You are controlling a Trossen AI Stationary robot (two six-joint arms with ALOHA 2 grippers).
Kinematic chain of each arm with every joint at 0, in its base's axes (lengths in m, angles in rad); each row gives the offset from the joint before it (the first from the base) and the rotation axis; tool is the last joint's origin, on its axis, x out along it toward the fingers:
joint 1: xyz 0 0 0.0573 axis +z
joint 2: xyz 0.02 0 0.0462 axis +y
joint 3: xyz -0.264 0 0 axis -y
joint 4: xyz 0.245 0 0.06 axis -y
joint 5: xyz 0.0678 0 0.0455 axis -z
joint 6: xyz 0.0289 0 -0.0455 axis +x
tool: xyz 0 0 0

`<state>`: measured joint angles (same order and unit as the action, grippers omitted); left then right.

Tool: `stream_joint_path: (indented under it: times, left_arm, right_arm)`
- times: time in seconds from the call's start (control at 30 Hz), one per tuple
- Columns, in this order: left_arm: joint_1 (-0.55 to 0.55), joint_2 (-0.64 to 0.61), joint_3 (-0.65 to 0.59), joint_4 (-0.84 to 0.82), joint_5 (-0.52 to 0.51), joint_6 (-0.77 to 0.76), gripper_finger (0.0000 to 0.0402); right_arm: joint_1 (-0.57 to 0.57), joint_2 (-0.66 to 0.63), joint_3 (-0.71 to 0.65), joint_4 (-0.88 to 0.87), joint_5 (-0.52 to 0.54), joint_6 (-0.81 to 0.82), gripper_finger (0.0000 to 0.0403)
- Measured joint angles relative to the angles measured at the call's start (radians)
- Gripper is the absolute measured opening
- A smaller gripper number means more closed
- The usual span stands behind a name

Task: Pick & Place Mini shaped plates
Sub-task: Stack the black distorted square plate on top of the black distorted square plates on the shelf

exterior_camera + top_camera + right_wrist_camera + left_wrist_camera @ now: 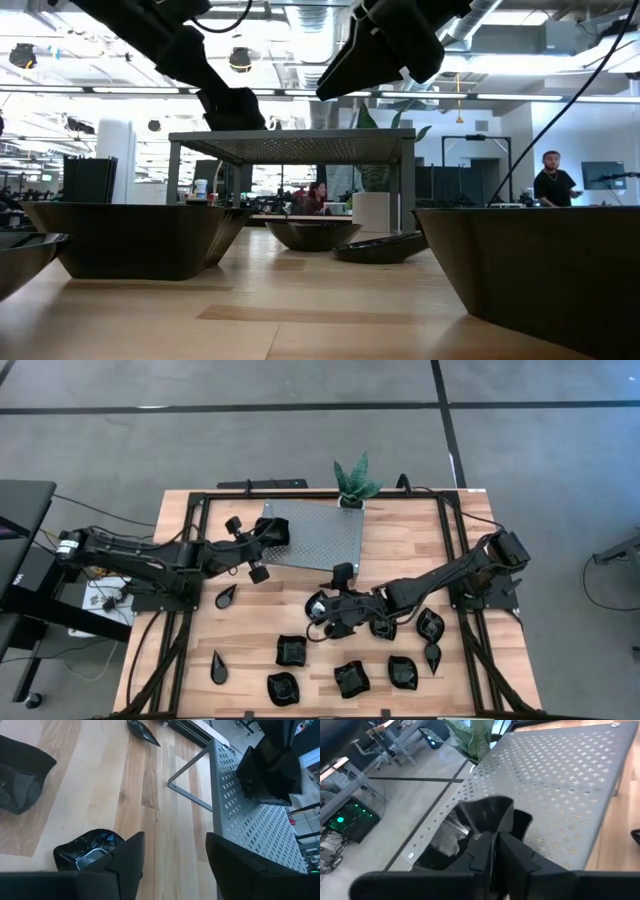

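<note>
Holding a glossy black square mini plate [485,817] clamped in our left tool [492,845] above the perforated grey metal shelf [570,780]; our right tool [172,855] gapes beside a roundish black plate [85,847].

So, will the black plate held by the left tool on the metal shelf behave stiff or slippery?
The square plate keeps its shape in the left tool, so it is probably stiff. Its glossy surface suggests it may slip. On the perforated shelf it might slide.

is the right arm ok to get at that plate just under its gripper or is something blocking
Probably yes. The right gripper hangs open right over the roundish plate, with bare wood beside it. The left gripper, shut on a square plate, is away at the metal shelf.
</note>
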<state>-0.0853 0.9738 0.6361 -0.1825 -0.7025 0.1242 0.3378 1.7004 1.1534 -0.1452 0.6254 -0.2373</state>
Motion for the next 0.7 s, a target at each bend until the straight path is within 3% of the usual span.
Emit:
stream_joint_path:
  times: [0.37, 0.7]
  left_arm:
    - [0.01, 0.125, 0.0, 0.097, 0.0, 0.009, 0.0118]
    - [-0.119, 0.005, 0.0, 0.117, -0.035, 0.039, 0.0125]
  right_arm:
    - [0.0, 0.0, 0.0, -0.001, 0.0, 0.003, 0.0202]
    - [0.001, 0.0, 0.0, -0.013, 0.0, 0.006, 0.0198]
